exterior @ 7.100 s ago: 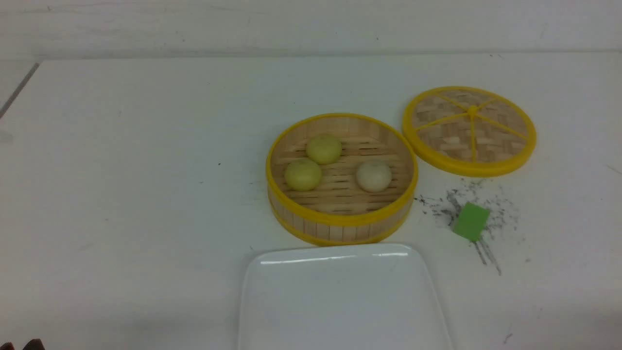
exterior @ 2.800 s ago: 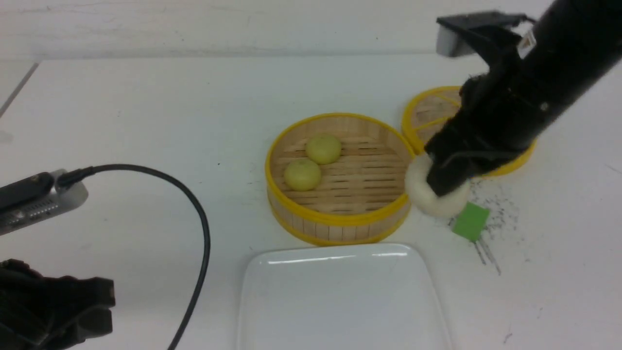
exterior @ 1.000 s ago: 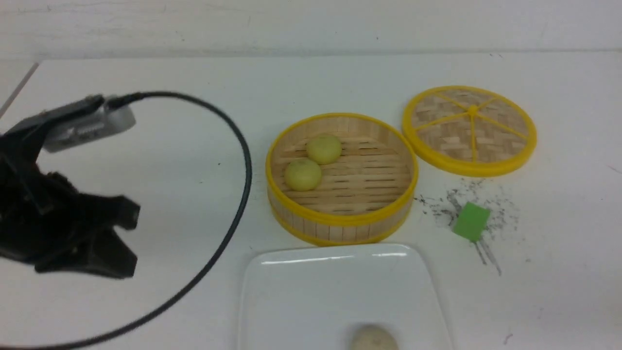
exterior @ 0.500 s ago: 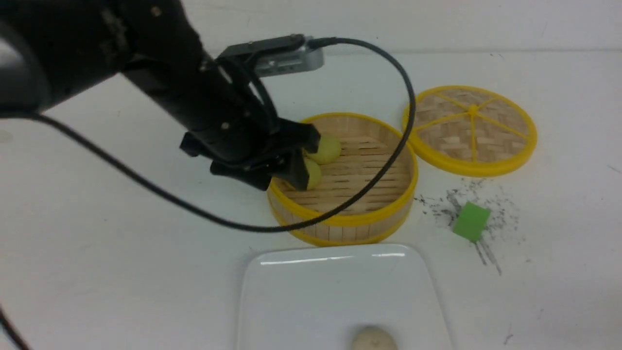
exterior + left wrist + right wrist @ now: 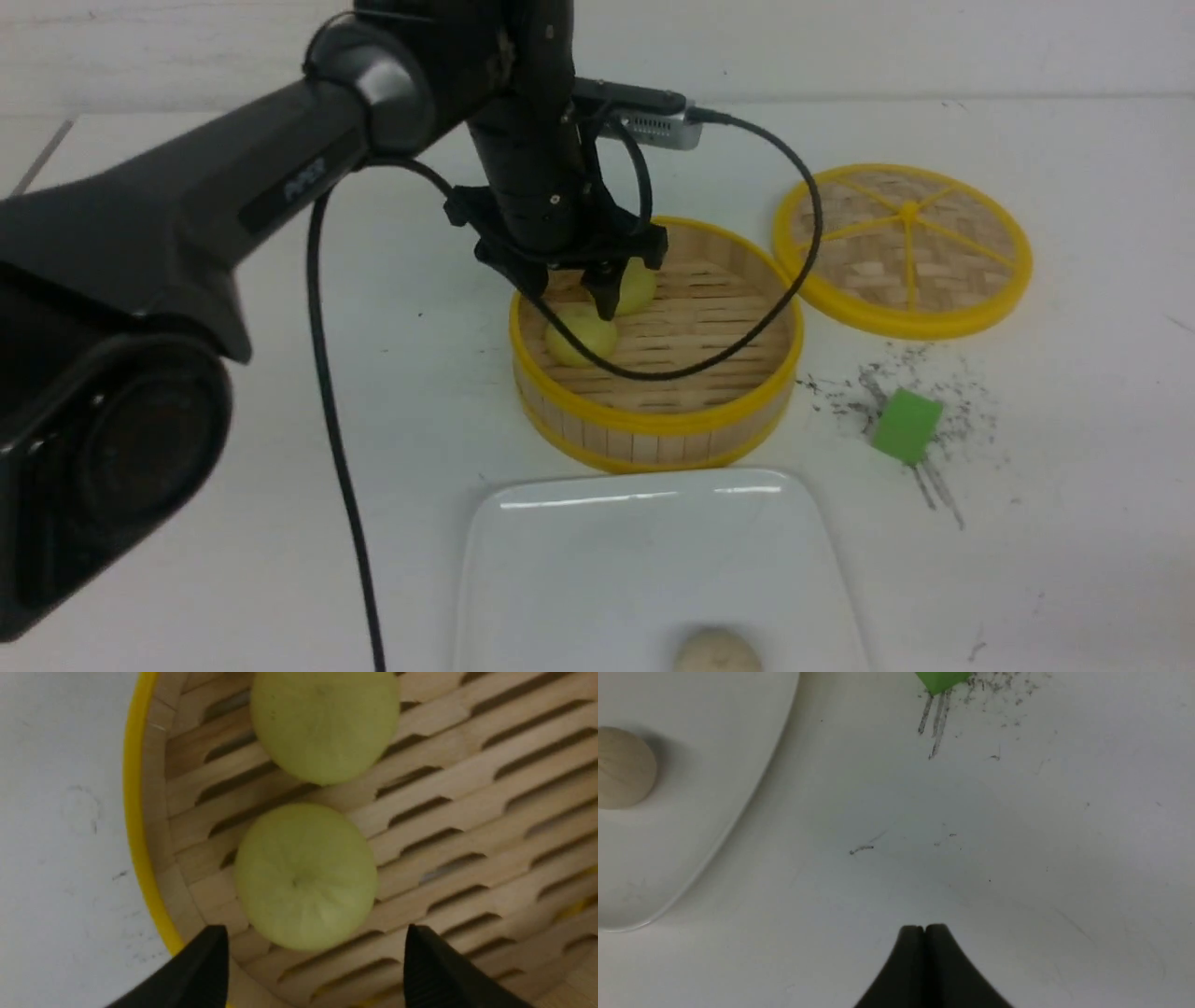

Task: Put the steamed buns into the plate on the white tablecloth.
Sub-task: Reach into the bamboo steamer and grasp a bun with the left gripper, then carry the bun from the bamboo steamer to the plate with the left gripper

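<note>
Your left gripper (image 5: 571,297) is open, with the jaws spread wider than a bun and nothing held. It hangs above the steamer basket (image 5: 653,425), on the side facing the desk's left edge. In the left wrist view the two black fingertips (image 5: 205,956) sit either side of the nearer yellow-green bun (image 5: 306,876), with a gap on each side. They don't touch it.

The second yellow-green bun (image 5: 638,289) lies just behind the first one (image 5: 581,338), toward the far edge. The two are close together, almost touching, and both sit on the basket's slats.

The off-white bun (image 5: 717,651) is already on the plate (image 5: 597,579), right at the desk's near edge and partly cut off in the front view. The plate sits mid-desk along the near edge, on the white tablecloth (image 5: 1027,579), and the basket is just beyond its far rim.

Your right gripper (image 5: 924,933) is closed and empty, fingers pressed together. It is over bare cloth beside the plate's rounded corner (image 5: 714,765), on the side facing the right edge. It doesn't show in the front view.

The woven lid (image 5: 904,250) lies flat toward the far right, just beside the basket. The green cube (image 5: 904,426) sits on dark scuff marks between the basket and the right edge. A black cable (image 5: 341,485) loops from the left arm down toward the near edge.
</note>
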Robot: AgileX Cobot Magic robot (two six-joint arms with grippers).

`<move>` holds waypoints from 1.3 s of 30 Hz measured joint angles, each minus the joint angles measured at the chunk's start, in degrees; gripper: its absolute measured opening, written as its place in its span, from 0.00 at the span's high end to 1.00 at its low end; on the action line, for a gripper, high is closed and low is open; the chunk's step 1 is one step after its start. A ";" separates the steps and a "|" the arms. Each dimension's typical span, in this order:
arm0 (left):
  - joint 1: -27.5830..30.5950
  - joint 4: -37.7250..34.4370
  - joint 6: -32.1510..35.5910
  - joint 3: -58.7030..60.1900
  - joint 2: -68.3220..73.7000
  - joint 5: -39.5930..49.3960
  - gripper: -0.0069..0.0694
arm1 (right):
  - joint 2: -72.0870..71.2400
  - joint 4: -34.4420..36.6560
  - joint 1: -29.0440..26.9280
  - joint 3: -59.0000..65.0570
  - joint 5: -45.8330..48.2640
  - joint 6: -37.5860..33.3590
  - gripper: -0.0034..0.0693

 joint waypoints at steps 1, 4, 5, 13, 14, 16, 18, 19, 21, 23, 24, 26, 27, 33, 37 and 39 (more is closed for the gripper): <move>0.00 -0.01 -0.12 -0.67 1.29 0.00 0.25 | 0.00 -0.13 0.00 0.00 0.00 0.00 0.95; 0.00 -0.01 -0.12 -1.51 3.44 -0.27 0.26 | 0.00 -0.25 0.00 0.00 0.00 0.00 0.95; 0.00 -0.01 -0.12 -1.64 4.18 -0.69 0.27 | 0.00 -0.25 0.00 0.00 0.00 0.00 0.95; 0.00 0.33 -2.31 -1.76 5.98 -2.01 0.51 | 0.00 -0.38 0.00 0.00 0.00 0.00 0.94; 0.00 0.33 -2.60 -1.82 5.98 -2.01 0.57 | 0.00 -0.38 0.00 0.00 0.00 0.00 0.94; 0.00 0.33 -3.92 -1.81 5.74 -2.08 0.70 | 0.00 -0.38 0.00 0.00 0.00 0.00 0.94; 0.00 0.33 -5.79 -2.34 4.60 -0.68 0.84 | 0.00 -0.38 0.00 0.00 0.00 0.00 0.93; 0.00 0.33 -6.32 -2.89 4.06 0.61 0.86 | 0.00 -0.38 0.00 0.00 0.00 0.00 0.93; 0.00 0.33 -6.98 -5.75 1.52 3.84 0.88 | 0.00 -0.46 0.00 0.00 0.00 0.00 0.93; 0.00 0.33 -7.48 -9.04 -1.92 4.38 0.88 | 0.00 -0.45 0.00 0.00 -0.06 0.00 0.93; 0.00 0.33 -7.62 -10.55 -3.83 4.38 0.88 | 0.00 -0.45 0.00 0.00 -0.06 0.00 0.93; 0.00 0.33 -7.85 -13.02 -8.14 4.27 0.88 | 0.00 -0.45 0.00 0.00 -0.06 0.00 0.92; 0.00 0.78 -7.90 -13.74 -11.10 4.27 0.88 | 0.00 -0.45 0.00 0.00 -0.06 0.00 0.92; 0.00 0.85 -8.02 -6.52 -26.06 4.39 0.88 | 0.00 -0.45 0.00 0.00 -0.06 0.00 0.92; 0.00 -2.11 -9.60 13.29 -35.20 4.39 0.88 | 0.00 -0.45 0.00 0.00 -0.06 0.00 0.91; 0.00 -3.60 -10.79 21.18 -36.76 4.39 0.88 | 0.00 -0.45 0.00 0.00 -0.24 0.00 0.91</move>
